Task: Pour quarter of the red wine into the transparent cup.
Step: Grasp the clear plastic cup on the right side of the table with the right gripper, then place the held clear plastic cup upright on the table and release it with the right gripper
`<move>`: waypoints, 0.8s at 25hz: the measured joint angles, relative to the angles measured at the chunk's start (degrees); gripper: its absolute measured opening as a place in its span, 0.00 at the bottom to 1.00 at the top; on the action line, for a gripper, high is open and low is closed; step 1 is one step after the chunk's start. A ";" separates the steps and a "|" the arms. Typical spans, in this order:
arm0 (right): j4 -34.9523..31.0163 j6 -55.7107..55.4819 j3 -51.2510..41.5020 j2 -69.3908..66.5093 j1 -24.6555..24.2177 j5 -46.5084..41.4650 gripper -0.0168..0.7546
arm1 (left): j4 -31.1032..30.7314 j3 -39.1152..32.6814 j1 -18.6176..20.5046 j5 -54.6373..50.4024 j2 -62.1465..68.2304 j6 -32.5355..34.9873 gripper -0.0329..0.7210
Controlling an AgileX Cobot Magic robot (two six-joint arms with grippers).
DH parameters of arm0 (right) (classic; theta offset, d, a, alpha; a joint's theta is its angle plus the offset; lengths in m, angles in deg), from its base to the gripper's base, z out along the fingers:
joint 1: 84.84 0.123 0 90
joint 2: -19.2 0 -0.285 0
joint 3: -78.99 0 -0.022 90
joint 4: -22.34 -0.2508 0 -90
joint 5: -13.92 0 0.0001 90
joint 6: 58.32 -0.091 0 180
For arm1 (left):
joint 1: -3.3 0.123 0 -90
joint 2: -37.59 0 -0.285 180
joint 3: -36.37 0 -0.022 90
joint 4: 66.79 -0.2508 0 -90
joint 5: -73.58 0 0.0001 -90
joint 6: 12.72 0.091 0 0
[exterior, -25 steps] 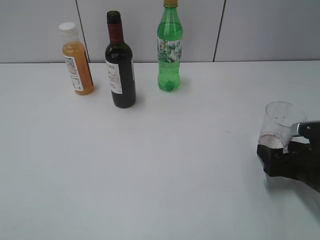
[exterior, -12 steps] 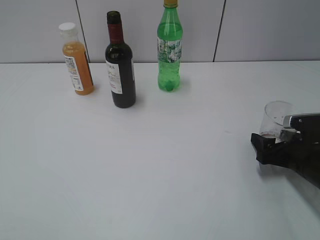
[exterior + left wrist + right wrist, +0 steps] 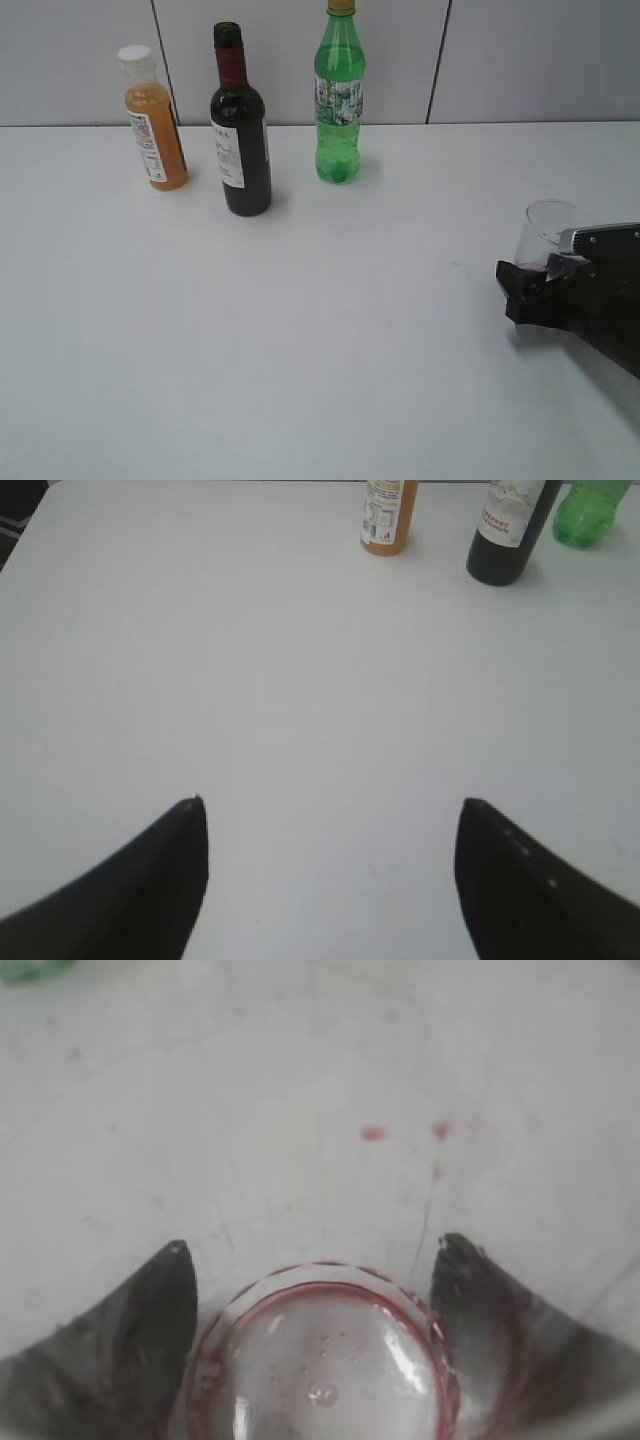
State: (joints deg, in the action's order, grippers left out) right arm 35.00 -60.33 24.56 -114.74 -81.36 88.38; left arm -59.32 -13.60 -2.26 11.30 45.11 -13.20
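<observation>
The red wine bottle (image 3: 240, 150), dark glass with red neck foil and a white label, stands uncapped at the back left; its base shows in the left wrist view (image 3: 505, 530). The transparent cup (image 3: 545, 228) is at the right edge, between the fingers of my right gripper (image 3: 527, 290). In the right wrist view the cup's base (image 3: 325, 1360), rimmed with a thin red trace, sits between the two fingers of the right gripper (image 3: 310, 1250), which is only starting to close. My left gripper (image 3: 330, 805) is open and empty over bare table, and it is out of the exterior view.
An orange juice bottle (image 3: 155, 125) with a white cap stands left of the wine. A green plastic bottle (image 3: 340, 100) stands to its right. Both show in the left wrist view, juice (image 3: 388, 515) and green (image 3: 590, 510). Small red drops (image 3: 373, 1132) show beyond the cup.
My right gripper has moved slightly left and further over the cup, so less of it shows above the gripper. The bottles have not moved.
</observation>
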 joint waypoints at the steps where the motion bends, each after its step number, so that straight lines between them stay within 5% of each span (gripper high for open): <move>1: 0.24 0.00 0.00 0.00 0.00 0.00 0.76 | 0.00 0.00 0.00 0.00 0.00 0.00 0.82; 12: 3.33 2.01 0.12 4.52 0.00 -4.06 0.74 | 0.00 0.00 0.00 0.00 0.00 0.00 0.82; 20: 29.88 -4.44 11.99 7.10 0.00 -6.68 0.74 | 0.00 0.00 0.00 0.00 0.00 0.00 0.82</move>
State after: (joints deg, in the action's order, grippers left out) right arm 64.88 -64.77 36.55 -107.64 -81.36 81.69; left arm -59.32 -13.60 -2.26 11.30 45.11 -13.20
